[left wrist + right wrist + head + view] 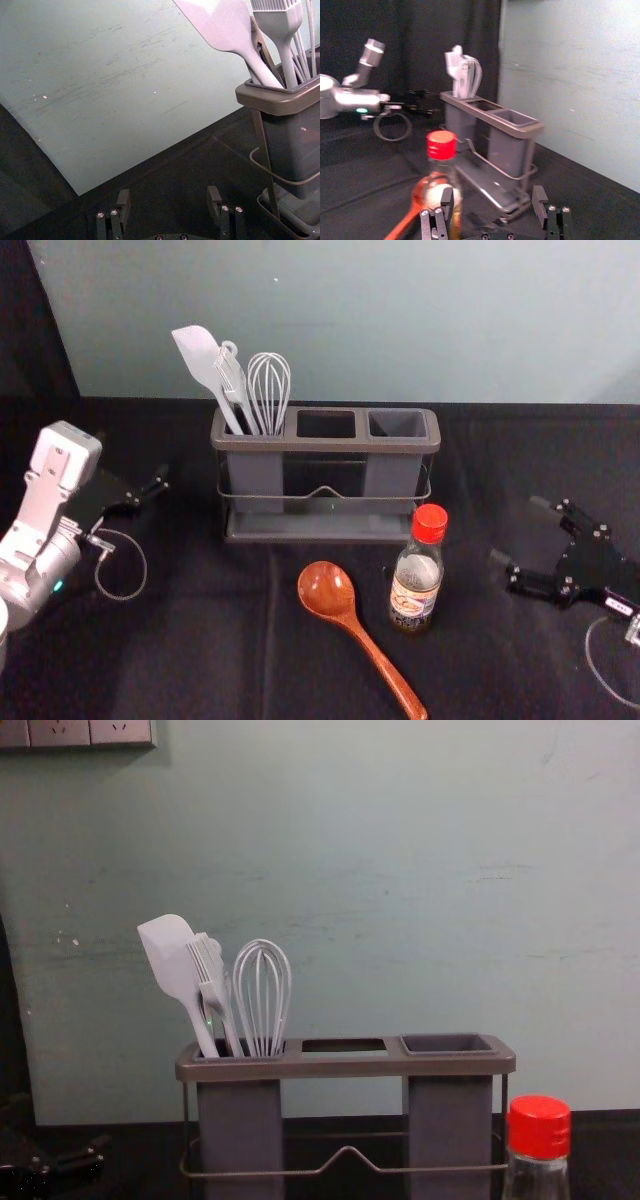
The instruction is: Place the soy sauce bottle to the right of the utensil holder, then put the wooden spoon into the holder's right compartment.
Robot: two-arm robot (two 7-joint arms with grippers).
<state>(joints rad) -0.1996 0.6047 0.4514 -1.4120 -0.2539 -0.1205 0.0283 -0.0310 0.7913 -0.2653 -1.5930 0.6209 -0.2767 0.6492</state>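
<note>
Standing upright on the dark cloth, the soy sauce bottle is in front of the right end of the utensil holder, with its red cap on and its label facing the near side. The chest view shows that cap near the holder's right end.

Just to the left of the bottle, the wooden spoon lies on the cloth in front of the holder. Its bowl is toward the holder, and its handle slants toward the near edge and to the right, outside the right compartment.

The right gripper is to the right of the bottle, apart from it, reaching in from the right side of the head view. Its jaws are spread wide and have hold of nothing; in the right wrist view, one of them overlaps the bottle in the line of sight.

The left gripper is off to the left of the holder, well apart from the bottle and spoon. Its jaws are also wide apart, with nothing gripped between them.

In the holder's left compartment, a white spatula, a brush and a whisk stand with their heads up. A wire rail runs across the holder's front, dipping and peaking near the middle
</note>
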